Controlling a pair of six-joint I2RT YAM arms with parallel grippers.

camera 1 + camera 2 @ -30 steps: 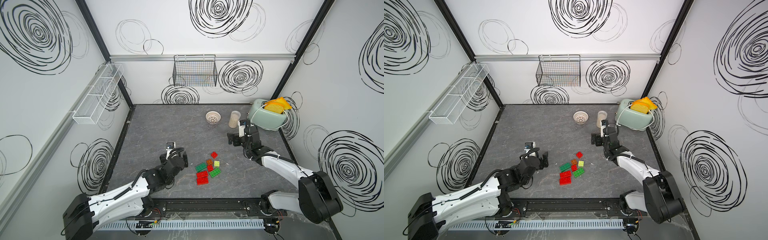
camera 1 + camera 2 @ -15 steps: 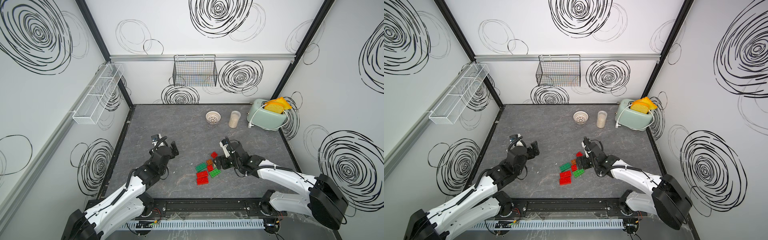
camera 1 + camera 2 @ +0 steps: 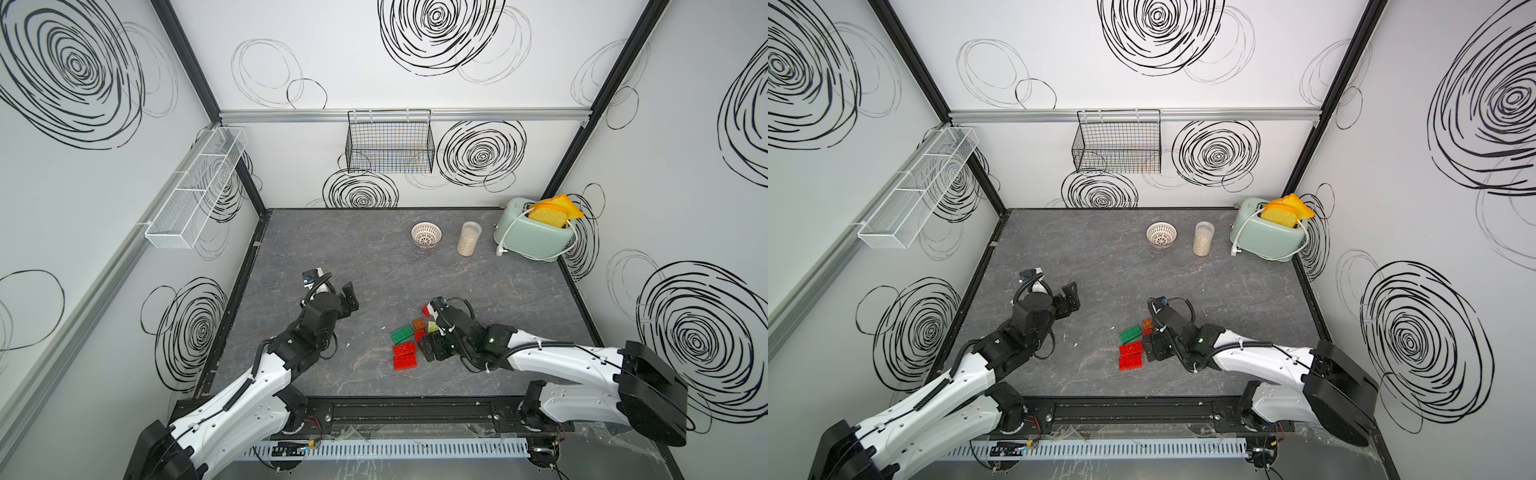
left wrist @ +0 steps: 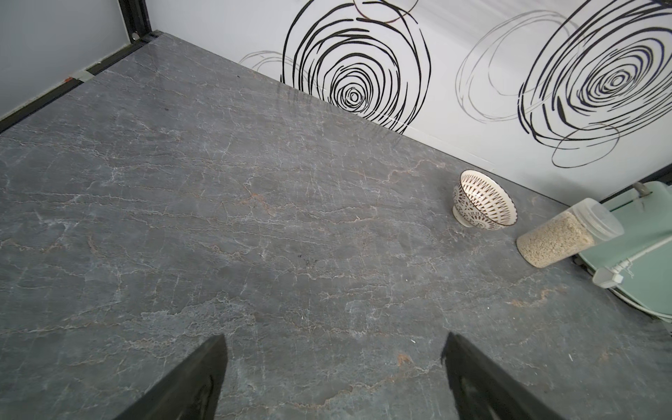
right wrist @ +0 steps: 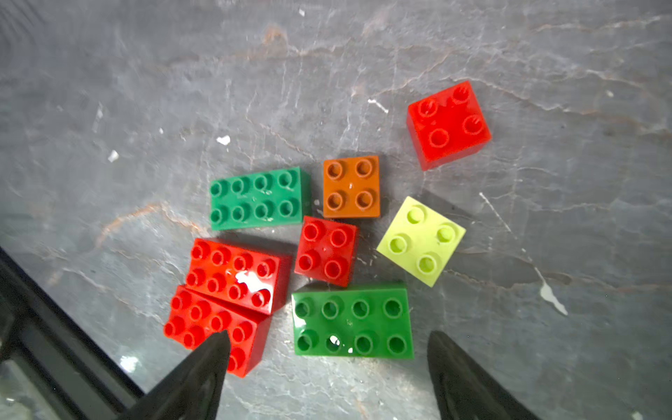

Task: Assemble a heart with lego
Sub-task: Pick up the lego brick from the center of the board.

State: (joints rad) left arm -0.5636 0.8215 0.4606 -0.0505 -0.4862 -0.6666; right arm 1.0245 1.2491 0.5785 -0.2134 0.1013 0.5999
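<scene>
Fingers (image 5: pixel 196 378) of the right gripper (image 5: pixel 327 334) are standing spread above a green brick (image 5: pixel 352 320), gripping nothing. I'm seeing the lego (image 3: pixel 409 343) lying loose on the table (image 3: pixel 353 249), nearer its front edge, with open room behind and leftward. Left gripper (image 3: pixel 348 297) is hovering spread, well apart. Since a second ago, right has been swinging in from the jar (image 3: pixel 468 237), and left has been backing off.

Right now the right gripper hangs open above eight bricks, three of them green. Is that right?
Not quite: only two are green. The right wrist view shows a long green brick beside the orange square brick and a second long green brick nearest the right gripper, which does hang open above eight bricks.
</scene>
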